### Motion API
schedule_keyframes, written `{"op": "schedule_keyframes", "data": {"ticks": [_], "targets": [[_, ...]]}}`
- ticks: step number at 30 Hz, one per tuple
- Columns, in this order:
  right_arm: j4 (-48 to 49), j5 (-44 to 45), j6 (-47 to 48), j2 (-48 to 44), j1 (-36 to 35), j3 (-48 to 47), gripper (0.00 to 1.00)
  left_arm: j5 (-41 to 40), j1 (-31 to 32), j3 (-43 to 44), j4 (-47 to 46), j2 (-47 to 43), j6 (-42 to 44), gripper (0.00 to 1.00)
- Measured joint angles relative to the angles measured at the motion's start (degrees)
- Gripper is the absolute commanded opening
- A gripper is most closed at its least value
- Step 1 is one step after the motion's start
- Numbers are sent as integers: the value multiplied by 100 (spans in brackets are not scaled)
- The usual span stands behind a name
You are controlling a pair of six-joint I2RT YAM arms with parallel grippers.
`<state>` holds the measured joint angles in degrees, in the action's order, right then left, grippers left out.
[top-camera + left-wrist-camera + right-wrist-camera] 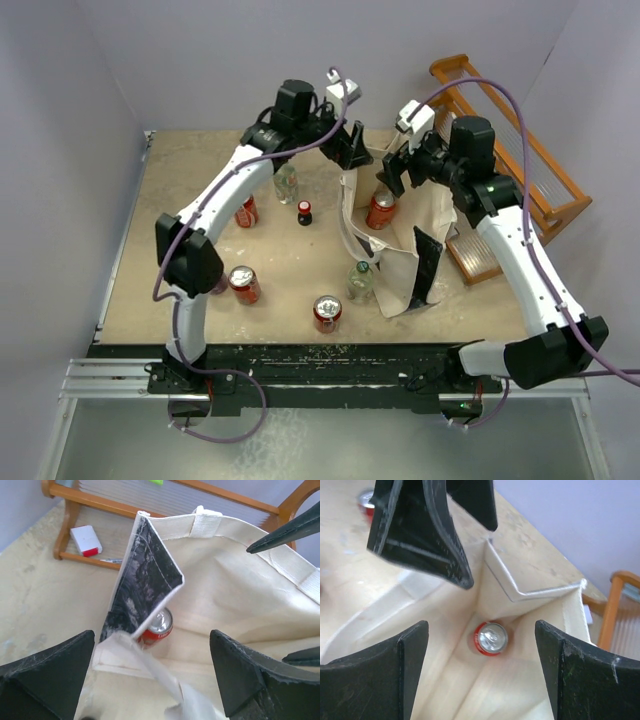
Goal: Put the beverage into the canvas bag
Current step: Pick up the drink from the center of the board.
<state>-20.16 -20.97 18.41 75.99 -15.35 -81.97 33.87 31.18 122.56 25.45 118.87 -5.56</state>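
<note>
Four red cans: three loose cans (244,284) on the surface (150,260), one bagged can (380,210) inside the canvas bag (400,265), directly beneath the spread left gripper (352,150) and the spread right gripper (395,172). Three bottles (286,183) stand from 7 to 10 o'clock of the bag.

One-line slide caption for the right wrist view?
Red can at the bottom of the canvas bag, open right gripper above.

Top cam overhead; wrist cams above canvas bag (400,268)
</note>
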Motion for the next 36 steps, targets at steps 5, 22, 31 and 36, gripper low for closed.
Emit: {"op": "schedule_keyframes", "data": {"ticks": [5,22,31,36], "targets": [[-433,-874,2,0,-13,-433,85,61,-470,-721,-136,-977,74,99],[-1875,-1731,997,-7,-1019,-826,82,-1419,-1541,-2865,-153,-2280,1029,99],[-2767,-1628,1805,15,-2662,-833,86,-1604,-1768,-3477,87,-2717,1375,99],[-2758,-1329,2090,240,-3436,-293,90,-1611,-2221,-3569,127,-2879,1353,99]]}}
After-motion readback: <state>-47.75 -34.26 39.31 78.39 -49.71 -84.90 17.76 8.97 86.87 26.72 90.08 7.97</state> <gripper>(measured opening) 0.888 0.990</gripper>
